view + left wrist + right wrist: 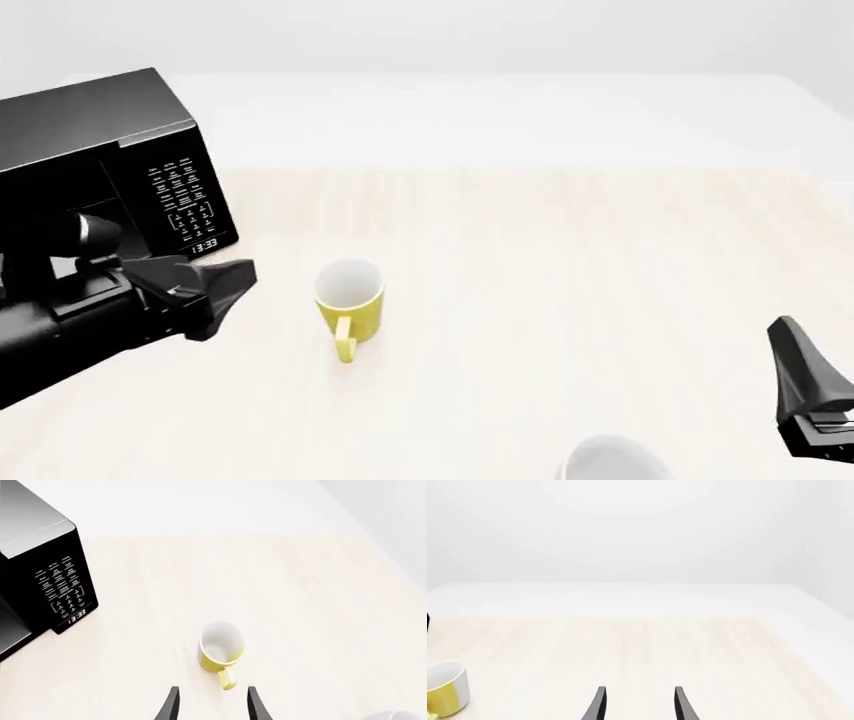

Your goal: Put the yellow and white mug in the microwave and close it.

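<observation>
The yellow and white mug [351, 300] stands upright on the table [574, 260], a little in front of the microwave [107, 150] and off toward its keypad side, with its loop handle turned away from the microwave, toward the arms. The left gripper [214, 290] hovers just beside the mug on the microwave's side, not touching it; in the left wrist view its fingers [172, 705] are spread, and the handle sits roughly in line with the gap between them. The right gripper [801, 385] hangs well apart from the mug, on the far side from the microwave, its fingers [599, 705] likewise spread and holding nothing. A plain white cup [611, 462] sits near that arm, further from the microwave than the mug. The microwave's door appears to be closed, though so little of its front shows that I cannot be sure. The risks, as I judge them: closing on the thin handle alone could let the mug swing or slip on the lift; a finger tip could catch the rim and tip the mug over; and the left arm, already close to the microwave, could clip its keypad corner while carrying the mug in.
</observation>
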### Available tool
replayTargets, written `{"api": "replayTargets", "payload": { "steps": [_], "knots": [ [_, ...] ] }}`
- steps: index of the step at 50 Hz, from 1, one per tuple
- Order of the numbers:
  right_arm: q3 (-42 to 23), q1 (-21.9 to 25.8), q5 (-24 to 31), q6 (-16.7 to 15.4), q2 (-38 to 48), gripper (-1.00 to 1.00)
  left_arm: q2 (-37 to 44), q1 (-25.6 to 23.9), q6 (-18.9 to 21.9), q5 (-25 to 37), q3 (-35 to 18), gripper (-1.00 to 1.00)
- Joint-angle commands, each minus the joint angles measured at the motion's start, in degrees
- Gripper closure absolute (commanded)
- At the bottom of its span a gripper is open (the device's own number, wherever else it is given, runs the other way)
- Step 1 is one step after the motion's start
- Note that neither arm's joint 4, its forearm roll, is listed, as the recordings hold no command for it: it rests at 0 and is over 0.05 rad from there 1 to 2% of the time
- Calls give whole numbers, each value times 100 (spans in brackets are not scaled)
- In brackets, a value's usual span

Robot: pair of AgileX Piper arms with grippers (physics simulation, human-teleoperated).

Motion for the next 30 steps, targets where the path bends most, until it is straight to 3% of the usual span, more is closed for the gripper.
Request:
{"api": "replayTargets", "payload": {
  "steps": [1,11,13,30],
  "knots": [
    [0,0,0,1,0,-100,593,-22,75,-364,-25,-100],
    [0,-1,0,0,0,-100,1054,-134,6,-688,-1,-100],
    [0,-1,0,0,0,-100,1210,-227,-209,-781,8,-100],
    [0,-2,0,2,0,-100,1920,-454,-670,-1366,117,-100]
  ]
}}
